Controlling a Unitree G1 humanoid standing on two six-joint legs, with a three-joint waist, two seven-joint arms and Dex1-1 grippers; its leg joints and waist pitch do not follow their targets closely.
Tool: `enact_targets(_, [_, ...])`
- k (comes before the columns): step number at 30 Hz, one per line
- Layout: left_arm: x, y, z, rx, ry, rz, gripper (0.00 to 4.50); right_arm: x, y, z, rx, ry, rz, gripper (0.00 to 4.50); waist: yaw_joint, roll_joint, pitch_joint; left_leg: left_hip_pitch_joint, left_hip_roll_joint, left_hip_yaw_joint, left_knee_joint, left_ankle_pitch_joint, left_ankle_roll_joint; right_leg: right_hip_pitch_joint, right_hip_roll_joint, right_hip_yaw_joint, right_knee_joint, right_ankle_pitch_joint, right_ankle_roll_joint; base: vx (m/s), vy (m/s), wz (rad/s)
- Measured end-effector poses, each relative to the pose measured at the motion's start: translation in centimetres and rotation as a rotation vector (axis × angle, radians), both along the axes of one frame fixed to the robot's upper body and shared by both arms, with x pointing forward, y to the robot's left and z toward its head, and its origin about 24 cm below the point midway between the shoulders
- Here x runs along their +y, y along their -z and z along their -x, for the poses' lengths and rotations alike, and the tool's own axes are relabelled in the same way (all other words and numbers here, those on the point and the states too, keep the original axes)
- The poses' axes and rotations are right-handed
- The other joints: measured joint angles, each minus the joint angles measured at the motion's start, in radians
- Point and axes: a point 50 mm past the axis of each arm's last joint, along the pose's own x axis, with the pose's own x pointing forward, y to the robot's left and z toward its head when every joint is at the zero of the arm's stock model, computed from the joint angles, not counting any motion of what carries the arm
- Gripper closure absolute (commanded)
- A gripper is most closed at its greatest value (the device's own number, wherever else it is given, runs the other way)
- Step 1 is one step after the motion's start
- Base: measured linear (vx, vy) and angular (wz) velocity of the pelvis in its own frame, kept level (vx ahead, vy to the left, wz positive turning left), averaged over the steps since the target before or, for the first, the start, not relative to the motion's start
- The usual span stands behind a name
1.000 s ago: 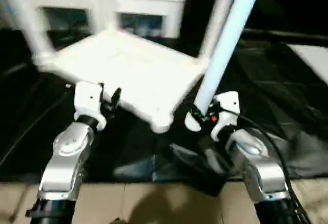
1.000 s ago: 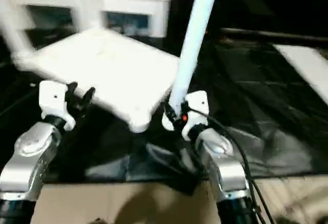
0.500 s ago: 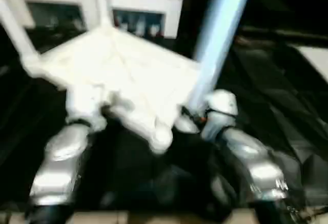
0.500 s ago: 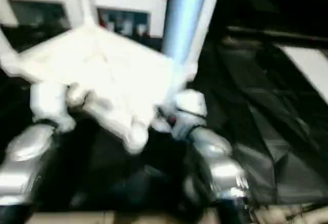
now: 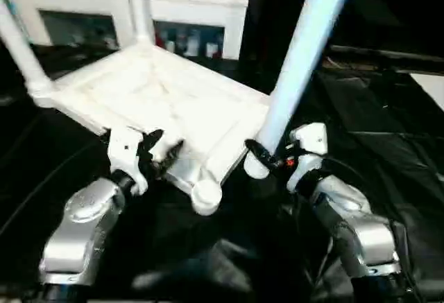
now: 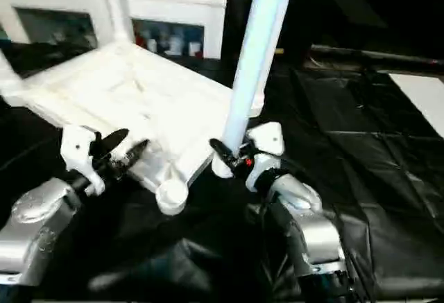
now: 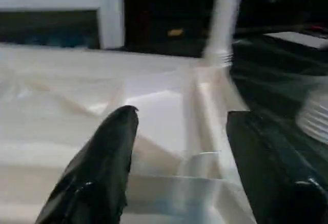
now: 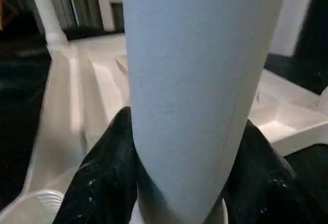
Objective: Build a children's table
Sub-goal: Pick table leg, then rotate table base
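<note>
From the head, the table top [image 5: 166, 105] lay underside-up on the black counter [image 5: 388, 150], its near socket [image 5: 206, 195] unfilled. Left wrist: left hand [image 7: 179, 157] spread beside its edge. Right wrist: right hand [image 8: 184, 183] clamped a leg [image 8: 200, 80], probably for that socket.

Black-draped work table [image 5: 388, 143], cloth creased and glossy. Resting on it toward 11 o'clock, a white table top [image 5: 159, 102], ribbed underside up, 1 empty round corner socket [image 5: 206, 196] nearest. White flat sheet [image 6: 423, 95] at 2 o'clock.
</note>
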Motion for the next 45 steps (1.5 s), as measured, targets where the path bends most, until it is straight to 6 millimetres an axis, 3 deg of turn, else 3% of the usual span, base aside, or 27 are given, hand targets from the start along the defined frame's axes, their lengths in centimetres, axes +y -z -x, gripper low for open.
enact_targets(5, [0.6, -1.5, -1.8, -0.042, 0.339, -0.276, 0.99, -1.3, -1.1, 0.2, -0.027, -0.172, 0.037, 2.64, 0.001, -0.002, 0.001, -0.002, 0.0, 0.001, -0.017, 0.025, 0.003, -0.002, -0.005, -0.008, -0.001, 0.002, 0.0, -0.037, -0.013, 0.02])
enact_targets(8, [0.6, -1.0, -2.2, 0.031, 0.565, -0.42, 0.99, -1.5, -1.3, 0.5, -0.025, -0.267, 0.071, 2.64, 0.0, -0.002, 0.001, -0.003, 0.0, 0.002, -0.018, 0.029, 0.0, -0.003, -0.005, -0.008, -0.001, 0.012, -0.001, 0.0, 0.0, 0.0])
enact_targets(11, [2.0, -0.7, -3.1, 0.091, 0.665, -0.633, 0.99, -1.6, -1.3, 0.8, -0.017, -0.352, 0.114, 2.64, -0.003, -0.002, 0.001, -0.008, 0.001, 0.002, -0.02, 0.029, 0.0, -0.008, -0.005, -0.01, -0.001, 0.016, -0.005, 0.0, 0.0, 0.0])
enact_targets(17, [2.8, -1.4, -5.5, 0.132, 0.785, -0.917, 0.99, -1.6, -1.8, 0.8, -0.029, -0.468, 0.174, 2.64, 0.0, 0.001, 0.002, -0.018, 0.001, 0.003, -0.022, 0.03, 0.001, -0.016, -0.006, -0.011, -0.003, 0.016, -0.008, 0.0, 0.0, 0.0])
enact_targets(23, [1.5, -1.0, -6.7, 0.092, 0.846, -1.008, 0.99, -1.5, -1.8, 1.0, -0.018, -0.497, 0.175, 2.64, 0.007, 0.001, 0.002, -0.017, 0.001, 0.004, -0.023, 0.029, -0.001, -0.015, -0.006, -0.011, -0.003, 0.016, -0.009, 0.0, 0.0, 0.0])
enact_targets(30, [0.7, -1.3, -7.8, 0.029, 0.883, -1.08, 1.77, -1.1, -1.4, 1.4, 0.002, -0.569, 0.196, 2.64, 0.018, 0.005, 0.004, -0.016, 0.005, 0.007, -0.023, 0.033, -0.006, -0.014, -0.006, -0.012, -0.002, 0.018, -0.01, 0.0, 0.0, 0.0])
enact_targets(33, [0.7, -1.8, -8.0, 0.021, 0.916, -1.134, 1.84, -1.1, -1.5, 1.5, 0.003, -0.58, 0.2, 2.64, 0.022, 0.007, 0.004, -0.016, 0.009, 0.013, -0.023, 0.033, -0.007, -0.014, -0.006, -0.012, -0.002, 0.018, -0.01, 0.0, 0.0, 0.0])
enact_targets(41, [-0.2, -1.4, -7.9, 0.029, 1.047, -1.225, 2.65, -0.8, -1.3, 1.7, 0.011, -0.614, 0.204, 2.64, 0.026, 0.01, 0.005, -0.016, 0.01, 0.015, -0.023, 0.034, -0.007, -0.014, -0.006, -0.012, -0.003, 0.018, -0.01, 0.0, 0.0, 0.0])
enact_targets(45, [-0.5, -1.0, -7.8, 0.039, 1.075, -1.237, 2.85, -0.8, -1.2, 1.8, 0.013, -0.617, 0.204, 2.64, 0.026, 0.012, 0.005, -0.016, 0.01, 0.015, -0.023, 0.034, -0.008, -0.014, -0.006, -0.012, -0.002, 0.018, -0.011, 0.0, 0.0, 0.0])
